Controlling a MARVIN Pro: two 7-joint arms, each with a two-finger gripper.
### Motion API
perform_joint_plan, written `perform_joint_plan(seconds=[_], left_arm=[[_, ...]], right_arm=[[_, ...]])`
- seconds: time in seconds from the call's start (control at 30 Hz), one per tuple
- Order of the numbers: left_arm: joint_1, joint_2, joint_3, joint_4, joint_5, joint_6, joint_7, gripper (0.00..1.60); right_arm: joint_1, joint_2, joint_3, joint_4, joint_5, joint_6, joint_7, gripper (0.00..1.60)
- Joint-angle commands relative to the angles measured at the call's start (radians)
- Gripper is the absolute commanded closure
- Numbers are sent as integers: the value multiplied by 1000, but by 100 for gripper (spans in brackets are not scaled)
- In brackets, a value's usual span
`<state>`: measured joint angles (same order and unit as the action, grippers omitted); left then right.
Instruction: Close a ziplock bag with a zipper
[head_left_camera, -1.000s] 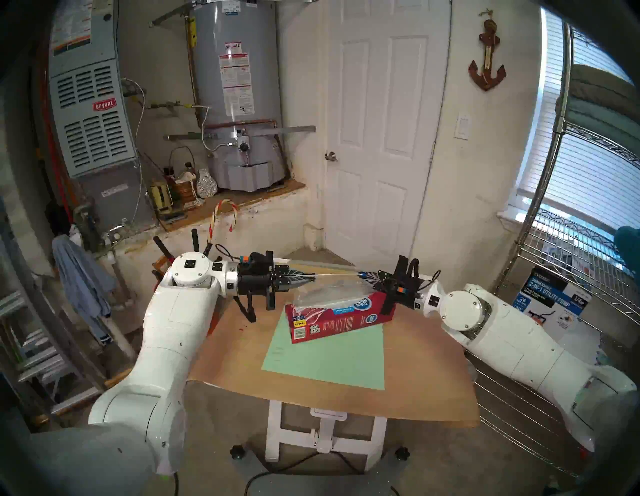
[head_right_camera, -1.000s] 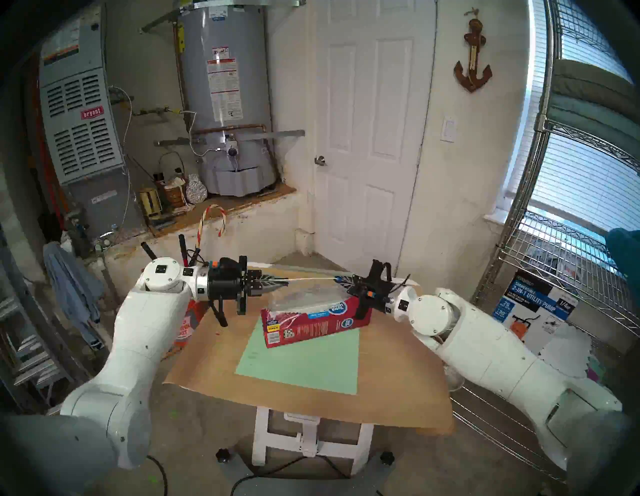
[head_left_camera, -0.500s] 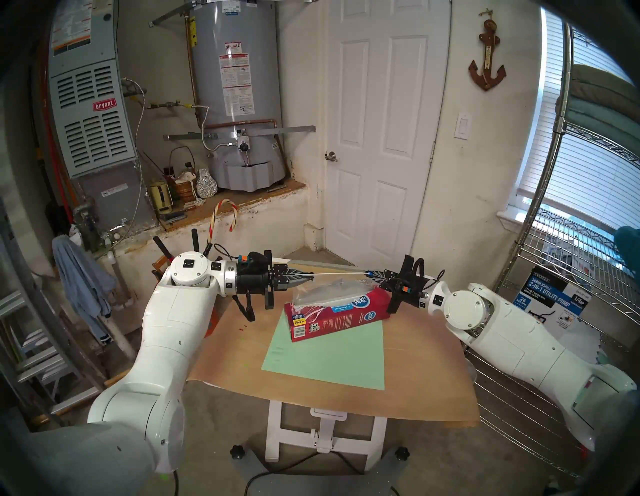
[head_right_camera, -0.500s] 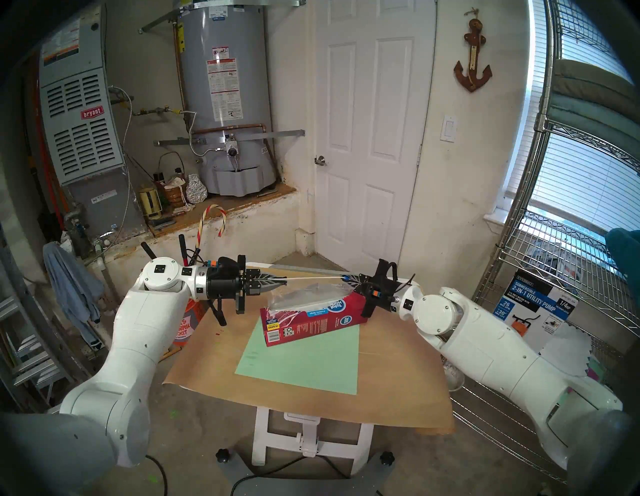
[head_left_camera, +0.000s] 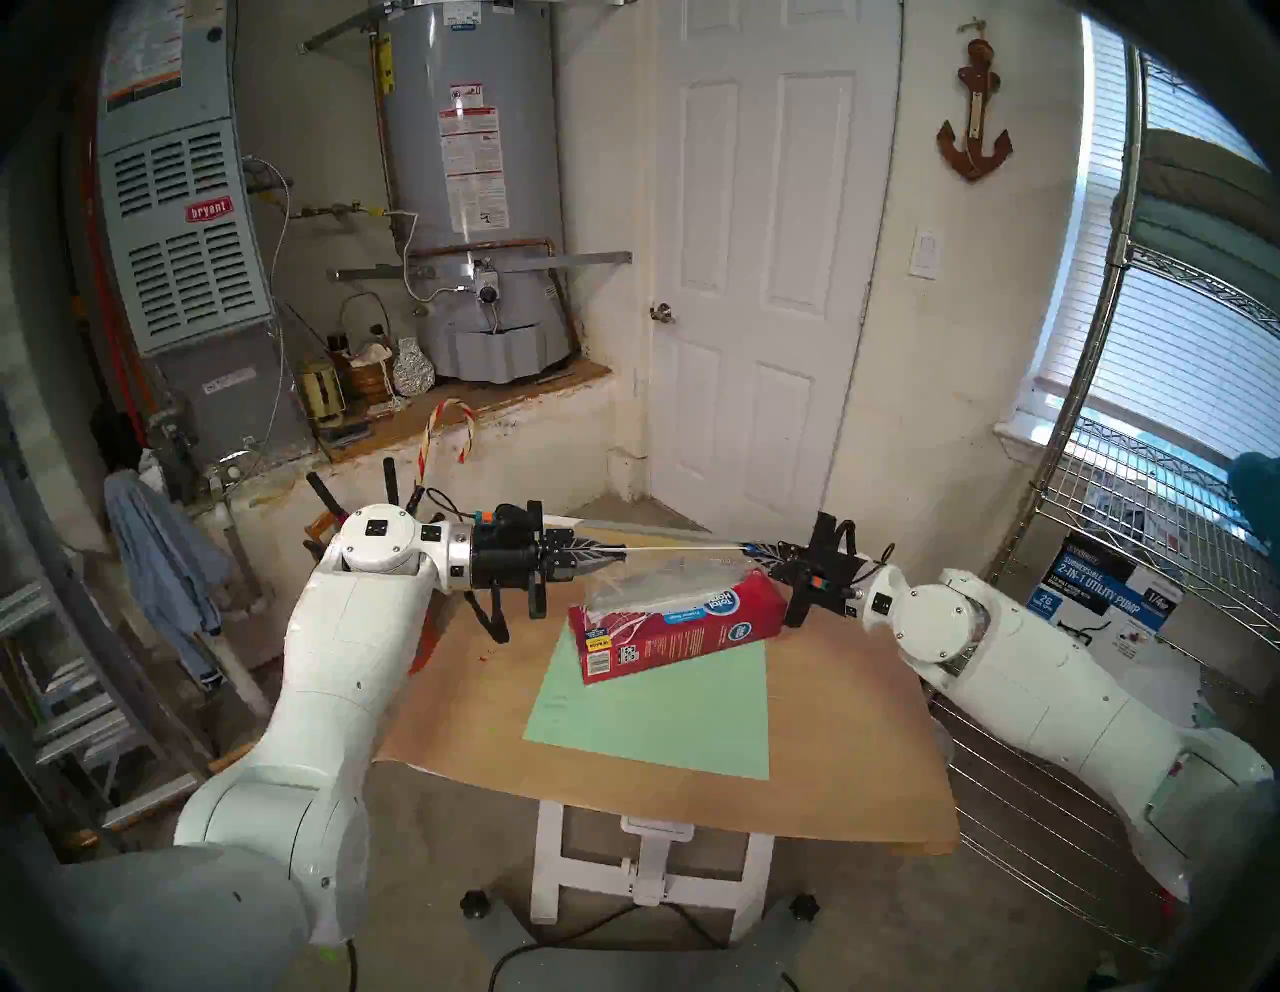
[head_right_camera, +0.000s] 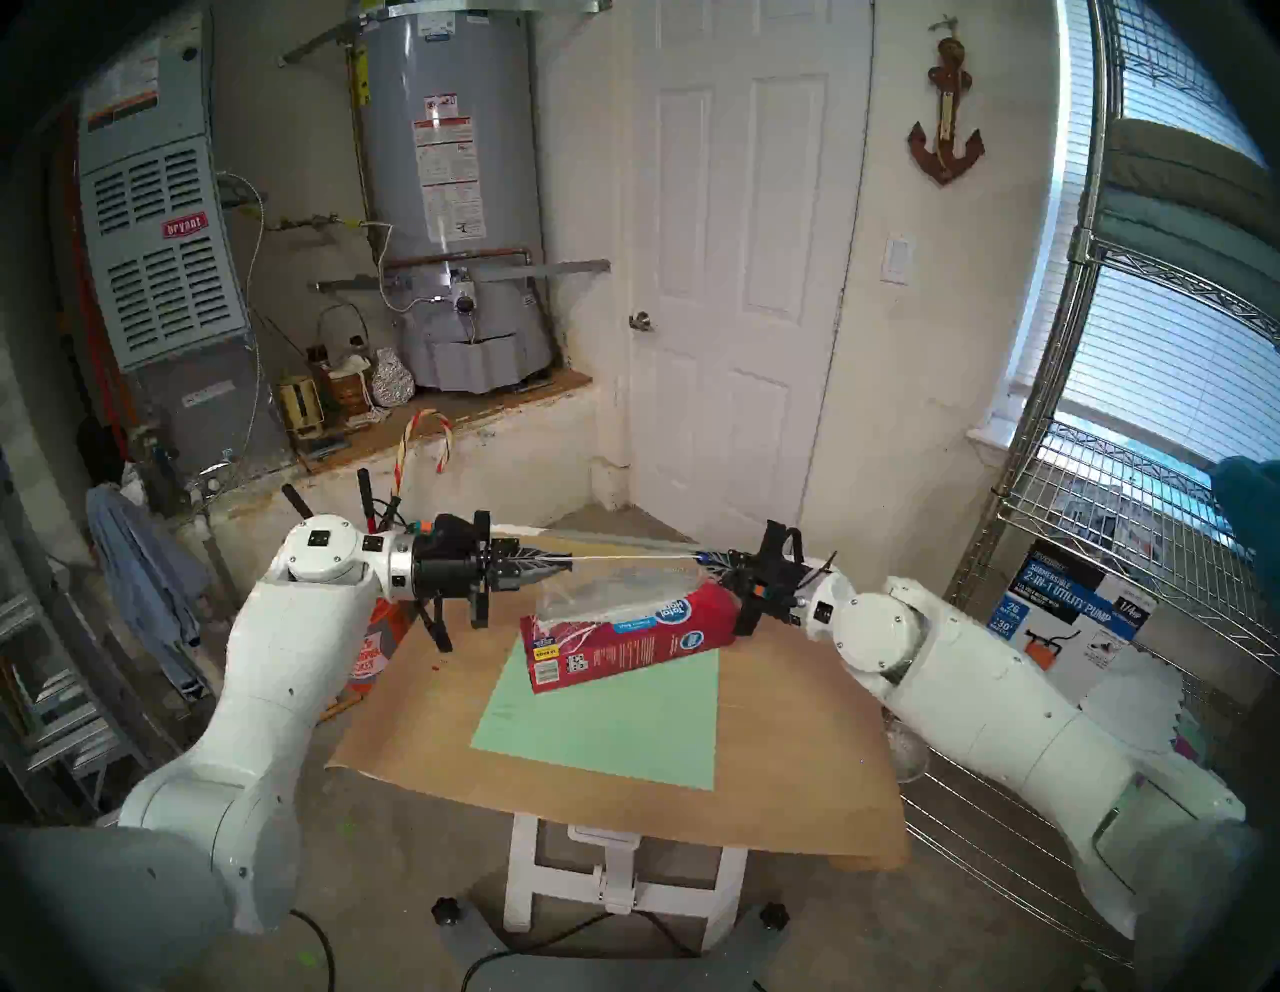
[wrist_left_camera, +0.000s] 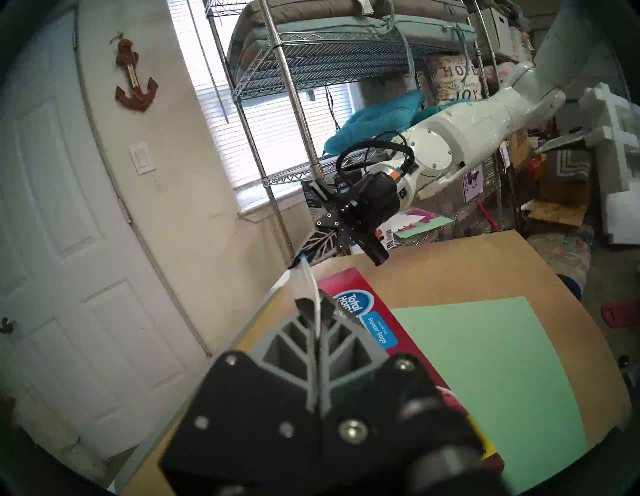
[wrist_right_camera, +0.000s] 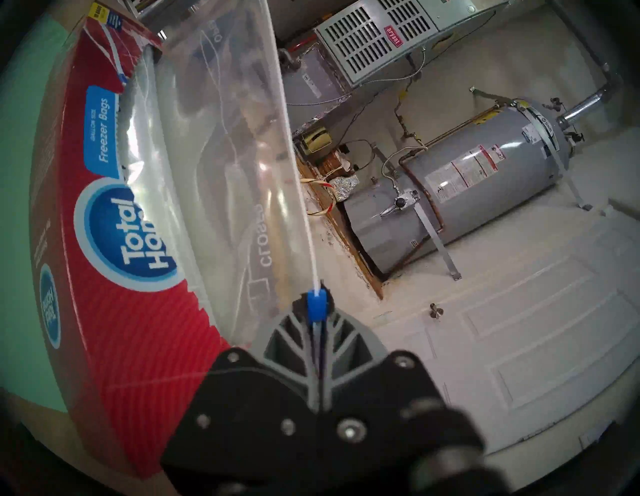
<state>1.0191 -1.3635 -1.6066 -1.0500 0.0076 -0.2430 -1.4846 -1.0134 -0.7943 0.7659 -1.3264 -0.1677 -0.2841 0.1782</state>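
Home utility room: water heater (head_left_camera: 478, 187), furnace (head_left_camera: 183, 208)

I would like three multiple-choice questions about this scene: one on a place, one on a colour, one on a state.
1. Where is the ziplock bag?
A. flat on the green sheet
B. stretched between both grippers, above the red box
C. on the floor

2. What colour is the zipper slider?
A. blue
B. yellow
C. black

3. How is the right gripper?
A. wide open
B. shut on nothing
C. shut at the slider

Answers: 1 B, the white strip spans from the left gripper; 2 A, right wrist view; 3 C, its jaws pinch the strip there.
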Motion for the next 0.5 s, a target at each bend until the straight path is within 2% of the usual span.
perform_joint_plan(seconds=[0.0,0.47], left_arm=[[-27,11,-15,-1,-18,-7,1,160],[-38,11,-13,17,-20,-17,1,160]], right_arm=[[38,-4,29,20,-9,3,-28,160],[38,-2,47,52,-6,-12,-30,160]])
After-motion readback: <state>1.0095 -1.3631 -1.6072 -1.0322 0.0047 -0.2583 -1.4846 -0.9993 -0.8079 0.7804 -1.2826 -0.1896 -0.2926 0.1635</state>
